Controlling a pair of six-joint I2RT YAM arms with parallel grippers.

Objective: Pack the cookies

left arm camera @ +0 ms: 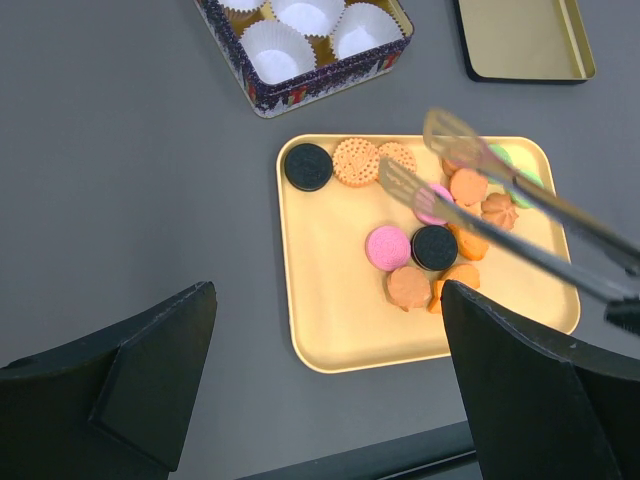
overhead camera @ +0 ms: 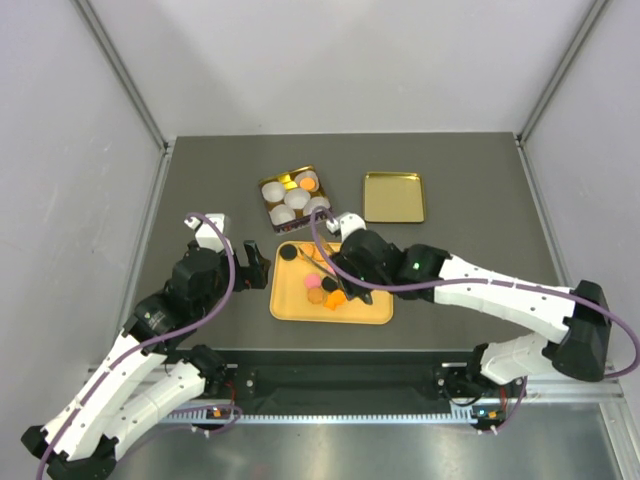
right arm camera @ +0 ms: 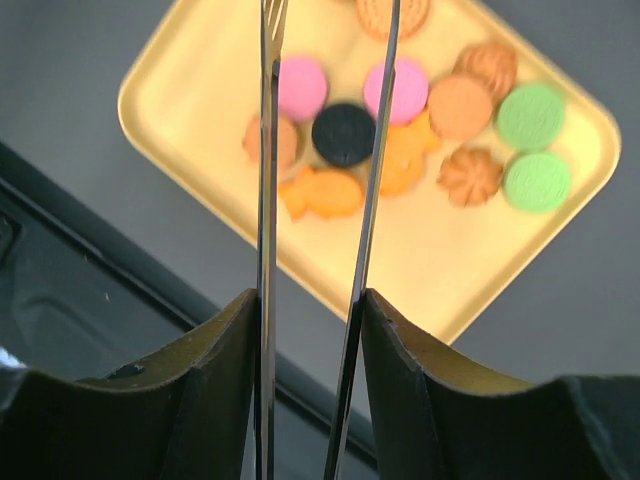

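Left side: my left gripper [overhead camera: 253, 264] hung open just off the left edge of the yellow tray [overhead camera: 281, 311]. Its fingers were spread wide with nothing between them.

Centre, far: the tin [overhead camera: 268, 190] stood beyond the tray, its white paper cups [left arm camera: 274, 48] mostly empty. What looked like one orange disc sat in a cup at the far side, seen from above only.

Centre, near: the cookies [left arm camera: 388, 247] lay on the tray. A black one and two orange ones formed a row along the far-left edge. A pink, a black and several orange ones were bunched mid-tray, touching or overlapping. The green ones were toward the right end.

Judgement on handling: light, thin and stiff, probably brittle at the rim. They would likely skid on the smooth tray if pushed sideways. Best hold would be across opposite rims with both tong tips, lightly. The lone black cookie [left arm camera: 308, 166] looked easiest, as nothing leaned on it. Those in the bunch may drag a neighbour along.

Right of centre: my right gripper [right arm camera: 308, 310] was clamped on the tongs [left arm camera: 520, 246], one arm against each finger. The tong tips were apart and empty, poised over the far edge of the tray by the row of cookies.

Right, far: the gold lid [overhead camera: 393, 197] lay flat on the table beside the tin, not touching it.
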